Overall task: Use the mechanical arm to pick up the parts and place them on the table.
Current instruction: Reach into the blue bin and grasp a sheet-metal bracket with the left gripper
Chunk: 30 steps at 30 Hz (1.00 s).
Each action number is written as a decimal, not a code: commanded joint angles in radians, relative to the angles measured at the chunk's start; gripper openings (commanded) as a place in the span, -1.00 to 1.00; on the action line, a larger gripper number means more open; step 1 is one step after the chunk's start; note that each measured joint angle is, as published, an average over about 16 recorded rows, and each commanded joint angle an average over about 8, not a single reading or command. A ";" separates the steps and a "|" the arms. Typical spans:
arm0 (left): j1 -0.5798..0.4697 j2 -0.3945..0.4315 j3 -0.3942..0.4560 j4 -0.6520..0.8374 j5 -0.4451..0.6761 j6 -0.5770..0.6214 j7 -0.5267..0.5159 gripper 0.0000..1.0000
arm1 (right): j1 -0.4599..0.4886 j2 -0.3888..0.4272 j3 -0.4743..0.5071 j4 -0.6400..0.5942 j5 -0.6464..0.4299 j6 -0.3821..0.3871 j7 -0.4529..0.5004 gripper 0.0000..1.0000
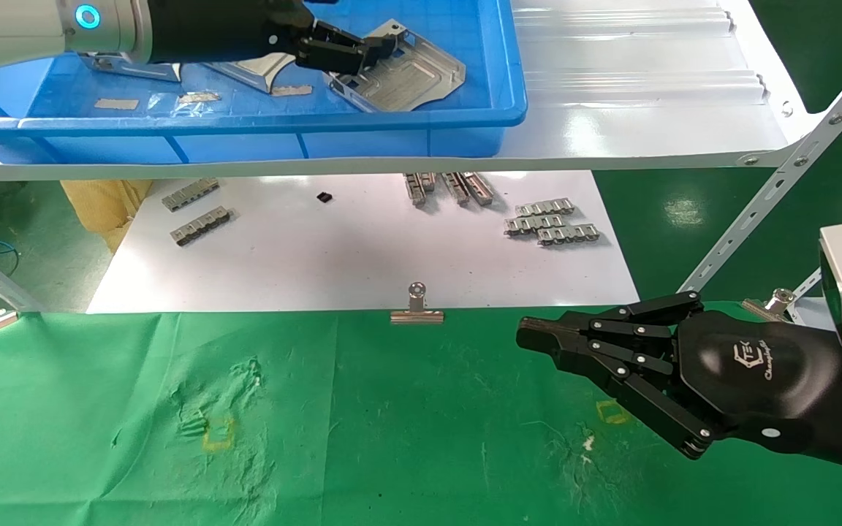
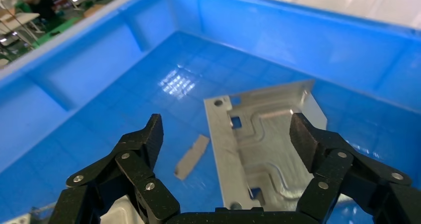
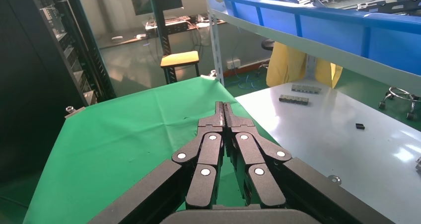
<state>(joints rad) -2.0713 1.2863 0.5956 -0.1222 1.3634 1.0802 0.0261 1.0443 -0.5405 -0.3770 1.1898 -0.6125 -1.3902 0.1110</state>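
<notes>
My left gripper [image 1: 371,50] reaches into the blue bin [image 1: 245,124] on the shelf. Its fingers are open on either side of a silver stamped plate [image 1: 406,77] lying on the bin floor. In the left wrist view the plate [image 2: 268,134] sits between the open fingers [image 2: 149,134], nearer the right one, and the gripper [image 2: 226,134] holds nothing. Two more plates [image 1: 253,73] [image 1: 136,69] lie in the bin, partly hidden by the arm. My right gripper [image 1: 531,337] is shut and empty, high over the green cloth table [image 1: 392,438]; the right wrist view shows it [image 3: 223,107] too.
A glossy white shelf [image 1: 647,109] carries the bin, with a slanted metal brace [image 1: 779,183] at the right. Below it a white sheet [image 1: 362,248] holds small linked strips [image 1: 552,223]. A binder clip [image 1: 416,310] pins the cloth edge. Small flat strips [image 2: 192,157] lie in the bin.
</notes>
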 commanded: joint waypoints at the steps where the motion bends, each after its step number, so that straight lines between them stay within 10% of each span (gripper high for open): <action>1: -0.005 0.004 0.003 0.016 0.004 0.007 0.009 -1.00 | 0.000 0.000 0.000 0.000 0.000 0.000 0.000 -1.00; 30: -0.009 0.036 0.012 0.094 0.015 -0.059 0.040 -1.00 | 0.000 0.000 0.000 0.000 0.000 0.000 0.000 -1.00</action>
<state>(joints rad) -2.0800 1.3225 0.6069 -0.0284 1.3783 1.0220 0.0664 1.0443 -0.5405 -0.3770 1.1898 -0.6125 -1.3902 0.1110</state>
